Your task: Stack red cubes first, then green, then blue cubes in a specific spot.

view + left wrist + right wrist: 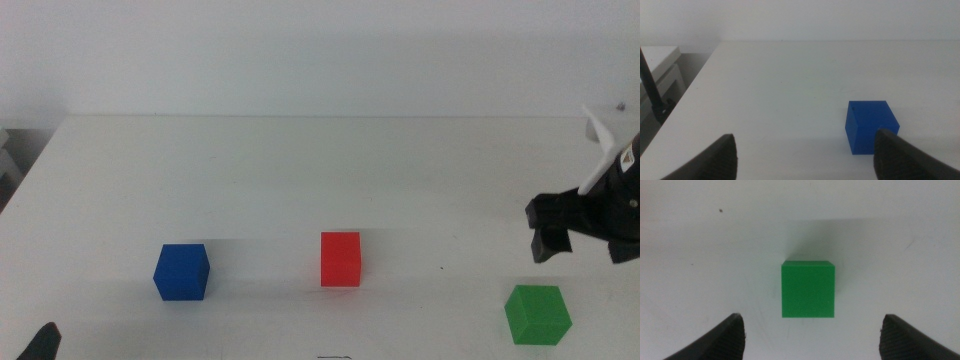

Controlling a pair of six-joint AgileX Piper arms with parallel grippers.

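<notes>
Middle view, items listed left to right on the white desk (300, 170): left claw (42, 343), only a dark tip at the bottom edge, waiting; blue cube (181, 271), resting alone near it; red cube (340, 259), at centre front, well apart from both neighbours, nothing stacked on it; green cube (537, 313), at front right; right claw (548, 228), hovering just behind and above the green cube. Right wrist view: right claw (812, 335) spread wide, empty, the green cube (807, 289) square-on and centred between the jaws. Left wrist view: left claw (805, 157) likewise wide and empty, blue cube (870, 126) near one jaw. Judgement: right arm nearer green; a straight descent looked unobstructed.
</notes>
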